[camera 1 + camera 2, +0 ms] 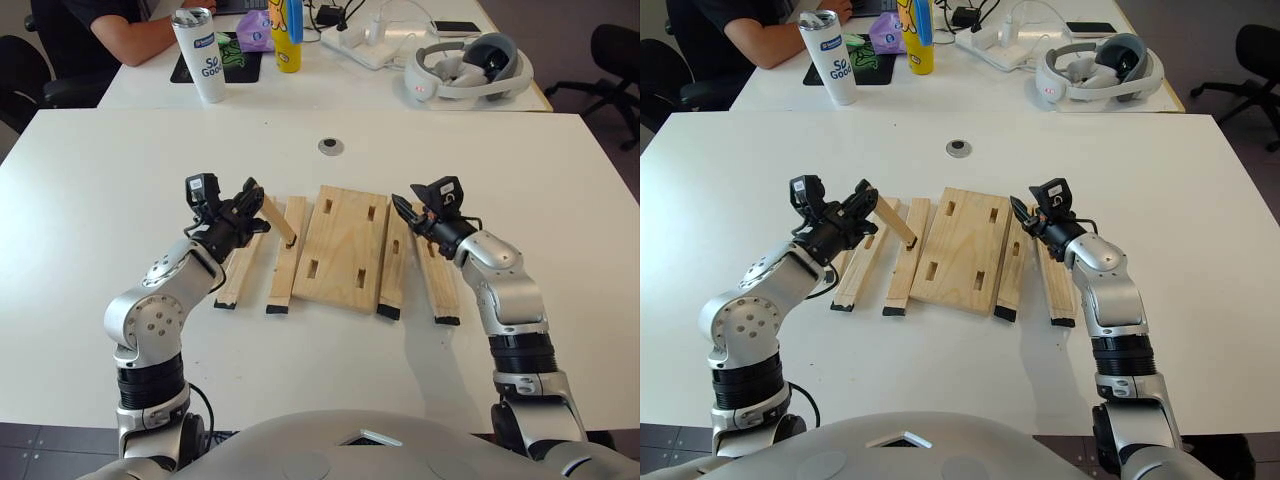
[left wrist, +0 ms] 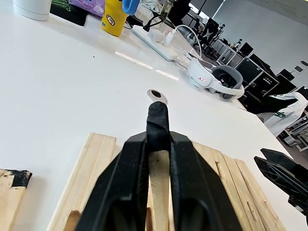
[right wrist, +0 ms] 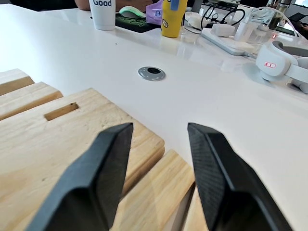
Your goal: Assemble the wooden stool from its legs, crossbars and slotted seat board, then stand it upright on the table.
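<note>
The slotted seat board (image 1: 340, 248) lies flat in the middle of the white table (image 1: 100, 200). Two legs (image 1: 240, 268) (image 1: 288, 258) lie left of it, and two more (image 1: 393, 265) (image 1: 437, 278) lie right of it. My left gripper (image 1: 250, 207) is over the left legs, shut on a short crossbar (image 1: 277, 222) that slants down toward the inner left leg. In the left wrist view the fingers (image 2: 137, 159) clamp the crossbar (image 2: 159, 180). My right gripper (image 1: 405, 208) hangs open just above the board's right edge and the near right leg (image 3: 163, 192), holding nothing.
A round cable hole (image 1: 331, 146) sits behind the board. The back table carries a white tumbler (image 1: 200, 55), a yellow bottle (image 1: 288, 35), a power strip (image 1: 362, 42) and a headset (image 1: 468, 68). Bare tabletop stretches to both sides and in front of the parts.
</note>
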